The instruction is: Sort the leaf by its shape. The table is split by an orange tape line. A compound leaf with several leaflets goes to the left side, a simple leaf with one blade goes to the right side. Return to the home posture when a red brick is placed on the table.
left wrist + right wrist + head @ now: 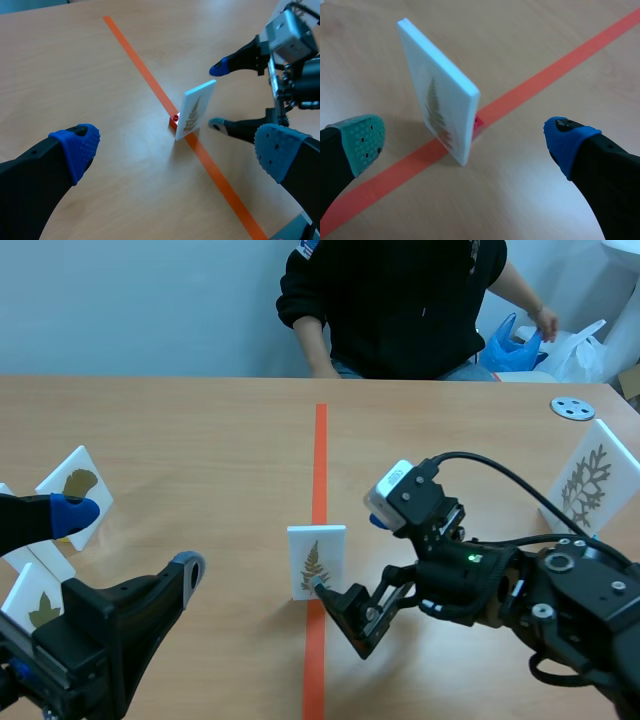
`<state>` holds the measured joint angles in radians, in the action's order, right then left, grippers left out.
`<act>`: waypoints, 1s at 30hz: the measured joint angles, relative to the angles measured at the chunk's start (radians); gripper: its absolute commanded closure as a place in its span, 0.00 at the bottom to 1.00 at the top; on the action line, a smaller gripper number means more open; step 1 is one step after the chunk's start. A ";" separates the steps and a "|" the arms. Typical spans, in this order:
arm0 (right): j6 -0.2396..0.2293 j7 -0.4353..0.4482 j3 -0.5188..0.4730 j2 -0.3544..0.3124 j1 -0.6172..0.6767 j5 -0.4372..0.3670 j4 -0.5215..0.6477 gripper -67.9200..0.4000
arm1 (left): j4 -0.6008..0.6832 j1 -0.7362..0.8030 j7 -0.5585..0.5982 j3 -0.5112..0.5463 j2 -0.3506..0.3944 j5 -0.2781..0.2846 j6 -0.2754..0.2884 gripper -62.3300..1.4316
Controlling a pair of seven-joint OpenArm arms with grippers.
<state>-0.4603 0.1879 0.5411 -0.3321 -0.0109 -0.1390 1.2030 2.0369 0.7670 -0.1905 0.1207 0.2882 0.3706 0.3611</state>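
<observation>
Fern-leaf card [440, 95] stands upright, edge-on, just ahead between the spread, empty fingers of my right gripper [464, 141]; my left gripper [180, 150], equally spread, hangs farther off.

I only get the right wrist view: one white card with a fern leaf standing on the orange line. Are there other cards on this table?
Observer: Yes. In the scene view a card with a pale branching leaf stands far out on the right side.
Operator: Anything on the left side?
Observer: At least two cards with brownish leaves stand there, one just beyond the left gripper, another nearer the robot.
</observation>
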 measured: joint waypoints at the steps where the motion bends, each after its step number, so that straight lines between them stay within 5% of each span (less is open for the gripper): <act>1: 0.002 0.005 0.016 0.013 -0.015 0.006 -0.026 0.00 | 0.000 0.000 0.000 0.000 0.000 0.000 0.000 0.00; 8: 0.057 0.028 0.092 0.077 -0.058 0.065 -0.094 0.01 | 0.000 0.000 0.000 0.000 0.000 0.000 0.000 0.00; 15: 0.074 0.033 0.112 0.074 -0.058 0.072 -0.094 0.44 | 0.000 0.000 0.000 0.000 0.000 0.000 0.000 0.00; 30: 0.072 0.032 0.116 0.074 -0.057 0.072 -0.094 0.80 | 0.000 0.000 0.000 0.000 0.000 0.000 0.000 0.00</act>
<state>-0.3885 0.2199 0.6567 -0.2581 -0.0681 -0.0673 1.1088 2.0369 0.7670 -0.1905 0.1207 0.2882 0.3702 0.3607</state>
